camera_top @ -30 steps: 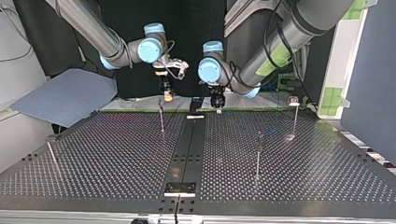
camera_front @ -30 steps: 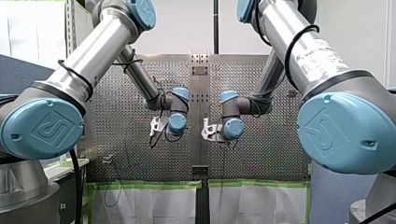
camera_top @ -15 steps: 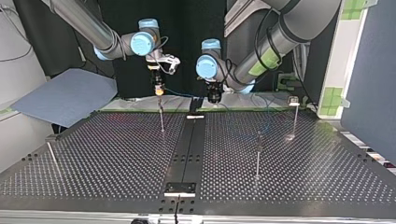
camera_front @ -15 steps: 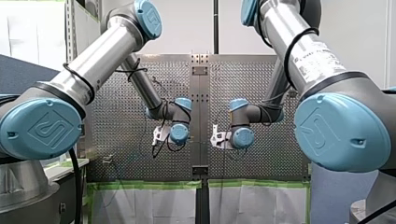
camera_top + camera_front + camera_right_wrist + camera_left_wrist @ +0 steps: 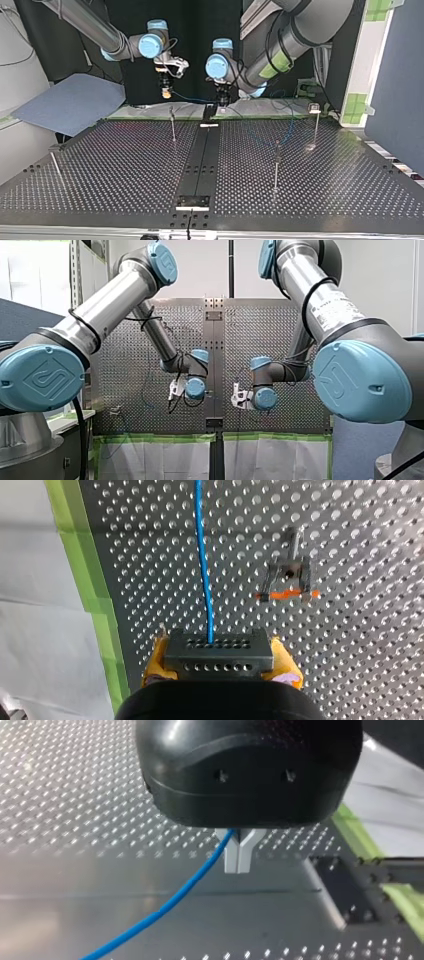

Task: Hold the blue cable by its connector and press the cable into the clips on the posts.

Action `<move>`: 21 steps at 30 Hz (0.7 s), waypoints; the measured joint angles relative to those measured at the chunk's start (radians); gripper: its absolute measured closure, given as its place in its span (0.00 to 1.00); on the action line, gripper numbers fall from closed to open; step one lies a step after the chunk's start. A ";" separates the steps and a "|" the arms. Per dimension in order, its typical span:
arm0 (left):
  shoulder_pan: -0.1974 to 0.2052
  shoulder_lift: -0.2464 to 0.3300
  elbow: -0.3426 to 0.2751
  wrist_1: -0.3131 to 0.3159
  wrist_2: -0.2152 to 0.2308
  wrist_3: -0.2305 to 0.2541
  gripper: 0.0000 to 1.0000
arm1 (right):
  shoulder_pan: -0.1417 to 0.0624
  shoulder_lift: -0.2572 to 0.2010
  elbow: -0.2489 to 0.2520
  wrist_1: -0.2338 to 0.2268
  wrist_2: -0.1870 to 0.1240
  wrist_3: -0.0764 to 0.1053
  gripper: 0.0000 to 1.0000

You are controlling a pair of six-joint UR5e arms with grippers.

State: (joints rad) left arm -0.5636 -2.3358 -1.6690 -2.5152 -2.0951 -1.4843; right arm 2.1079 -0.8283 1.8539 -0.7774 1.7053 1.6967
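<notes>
you see both grippers raised since a second ago: the right gripper (image 5: 220,664) clamps the connector (image 5: 218,652), the left gripper (image 5: 238,856) pinches the blue cable (image 5: 165,906), which runs ahead of the right, beside a clip (image 5: 288,577) not yet filled.
</notes>
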 joint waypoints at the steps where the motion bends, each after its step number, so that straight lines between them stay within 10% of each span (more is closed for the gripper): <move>1: -0.002 -0.008 0.000 0.008 0.002 0.001 0.99 | -0.004 0.000 0.000 0.000 0.000 0.000 1.00; 21: -0.056 -0.058 0.000 0.108 -0.007 -0.034 0.99 | -0.089 0.003 0.023 -0.046 0.007 0.000 1.00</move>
State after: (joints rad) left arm -0.6195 -2.3940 -1.6687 -2.4075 -2.1023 -1.5181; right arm 2.0193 -0.8251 1.8770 -0.8234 1.7125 1.6963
